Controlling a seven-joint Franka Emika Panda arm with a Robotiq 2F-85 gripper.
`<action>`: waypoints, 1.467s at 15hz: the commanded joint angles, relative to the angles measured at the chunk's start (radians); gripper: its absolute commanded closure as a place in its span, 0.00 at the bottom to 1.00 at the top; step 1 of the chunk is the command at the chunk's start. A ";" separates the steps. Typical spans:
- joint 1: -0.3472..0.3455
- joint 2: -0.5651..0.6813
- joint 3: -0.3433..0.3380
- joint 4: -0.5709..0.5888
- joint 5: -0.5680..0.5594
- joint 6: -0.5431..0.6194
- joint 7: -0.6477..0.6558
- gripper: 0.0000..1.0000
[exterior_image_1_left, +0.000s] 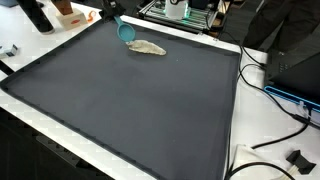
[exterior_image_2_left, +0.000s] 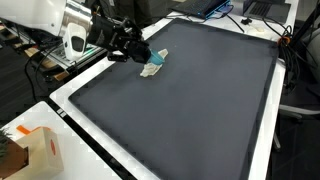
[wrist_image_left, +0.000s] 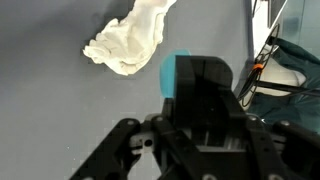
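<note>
Pinching a small teal scoop (wrist_image_left: 176, 72) (fingers (wrist_image_left: 215, 88) nearly together), the black gripper (wrist_image_left: 198, 85) hangs beside a crumpled white cloth (wrist_image_left: 125, 40) on dark matting (exterior_image_1_left: 150, 110).

A white table (exterior_image_1_left: 236, 115) carries a big dark grey mat (exterior_image_1_left: 130, 110) that covers almost all of its top and leaves only a pale border. Towards one edge of the mat a crumpled cream cloth (exterior_image_1_left: 150, 47) lies flat on the grey. A small teal object (exterior_image_1_left: 126, 32) shows just beside it. Whether it rests on the mat I cannot tell. A few black cables (exterior_image_1_left: 272, 135) trail over the white border.
</note>
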 joint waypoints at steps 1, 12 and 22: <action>0.021 -0.129 0.030 -0.085 -0.101 0.117 0.142 0.75; 0.085 -0.311 0.169 -0.136 -0.628 0.282 0.618 0.75; 0.077 -0.298 0.333 -0.068 -1.265 0.199 1.150 0.75</action>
